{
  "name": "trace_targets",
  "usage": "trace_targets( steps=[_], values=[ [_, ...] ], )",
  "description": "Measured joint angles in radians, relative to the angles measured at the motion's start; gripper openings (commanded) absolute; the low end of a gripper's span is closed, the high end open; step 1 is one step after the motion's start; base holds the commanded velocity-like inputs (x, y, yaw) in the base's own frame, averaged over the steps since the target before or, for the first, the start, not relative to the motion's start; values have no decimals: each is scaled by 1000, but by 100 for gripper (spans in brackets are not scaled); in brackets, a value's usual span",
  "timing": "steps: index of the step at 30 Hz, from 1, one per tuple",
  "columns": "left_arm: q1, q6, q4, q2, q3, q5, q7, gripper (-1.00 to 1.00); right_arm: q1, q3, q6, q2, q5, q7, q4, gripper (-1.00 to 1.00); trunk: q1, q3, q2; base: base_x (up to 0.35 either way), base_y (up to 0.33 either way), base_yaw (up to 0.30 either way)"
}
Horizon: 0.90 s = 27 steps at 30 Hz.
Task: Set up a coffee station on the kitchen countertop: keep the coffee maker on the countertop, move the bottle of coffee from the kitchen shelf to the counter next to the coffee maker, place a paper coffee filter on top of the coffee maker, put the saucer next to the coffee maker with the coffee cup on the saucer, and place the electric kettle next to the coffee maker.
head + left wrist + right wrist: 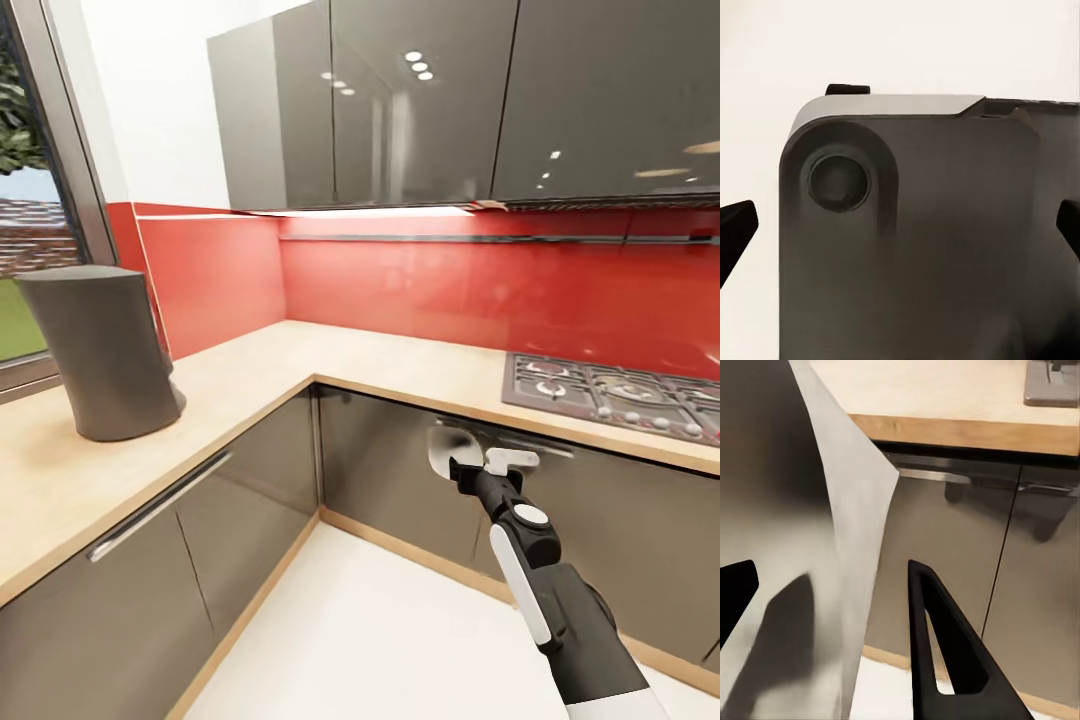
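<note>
We see the right gripper (478,461) in the head view's lower middle half covered by the paper coffee filter (447,447), so its fingers' spread is unclear there. The hob (612,392) runs off the right edge. The coffee maker (102,352) (left side) shows us only its plain grey back.

Light: bright and even, with a white strip glowing under the wall cabinets (400,100).
Glare: ceiling spots mirrored in the glossy doors; soft sheen on the red backsplash (450,285).
Shadows: faint beneath the tabletop (250,385) edge.
Focus: right wrist view soft and smeared on the near grey-white sheet (855,517).
Distortion: head view bowed at its edges.
</note>
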Motion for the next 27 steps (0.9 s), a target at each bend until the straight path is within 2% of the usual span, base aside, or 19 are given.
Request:
trace_targets(
  steps=[12,19,27],
  values=[
    [0,0,0,-2,0,1,0,100,0,1,-1,0,2,0,-1,-100,0,0,0,246,-255,13],
    [0,0,0,-2,-1,1,0,100,0,2,-1,0,2,0,-1,-100,0,0,0,115,-316,218],
    [0,0,-1,-2,-1,1,1,100,0,2,-1,0,2,0,-2,-100,0,0,0,14,-340,264]
  ],
)
